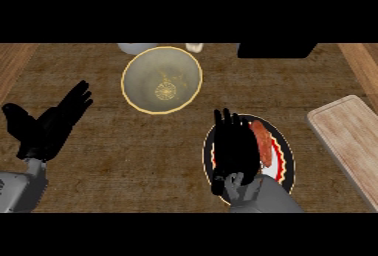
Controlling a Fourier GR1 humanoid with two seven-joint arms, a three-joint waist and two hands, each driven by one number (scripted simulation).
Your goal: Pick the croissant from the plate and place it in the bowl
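Your right hand [235,150] lay open, holding nothing, over the plate [283,167] beside the croissant [262,142]; closing there could have pushed it off.

The surface [96,165] is a dark brown, mottled top under dim, even light; lighter wood-grained strips run along its left [13,65] and right [363,60] sides; a pale wooden board [351,145] lies tilted at the right edge; a black block [275,50] sits at the far edge.
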